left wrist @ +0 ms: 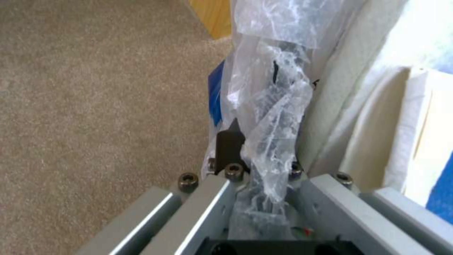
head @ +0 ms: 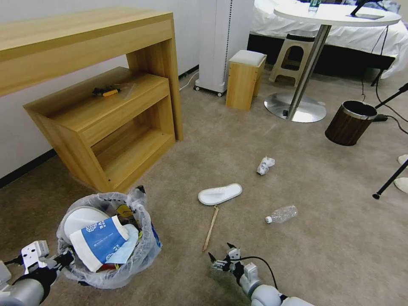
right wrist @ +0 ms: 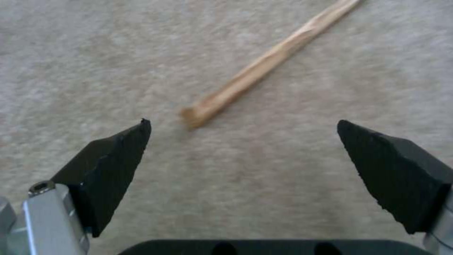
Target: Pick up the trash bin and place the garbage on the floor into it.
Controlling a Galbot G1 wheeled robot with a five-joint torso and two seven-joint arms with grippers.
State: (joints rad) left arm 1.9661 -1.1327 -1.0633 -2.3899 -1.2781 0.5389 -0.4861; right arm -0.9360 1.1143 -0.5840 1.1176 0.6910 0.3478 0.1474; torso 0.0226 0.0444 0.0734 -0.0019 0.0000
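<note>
Right claw (right wrist: 240, 156) wide, low over floor (head: 255, 140) — wooden stick (right wrist: 269, 63) just ahead; left claw (left wrist: 257, 170) grips trash bin (head: 140, 250) rim

A light wooden desk (head: 85, 38) stands over a lower wooden shelf unit (head: 106, 127), with a small yellow-and-black tool (head: 106, 91) on top. A white tall appliance (head: 223, 42) (on castors) stands beside a small wooden cushioned stool (head: 244, 78). A round white pedestal table (head: 335, 15) stands near a brown wood-look bin (head: 350, 122) and a beige plastic stool (head: 293, 57).
</note>
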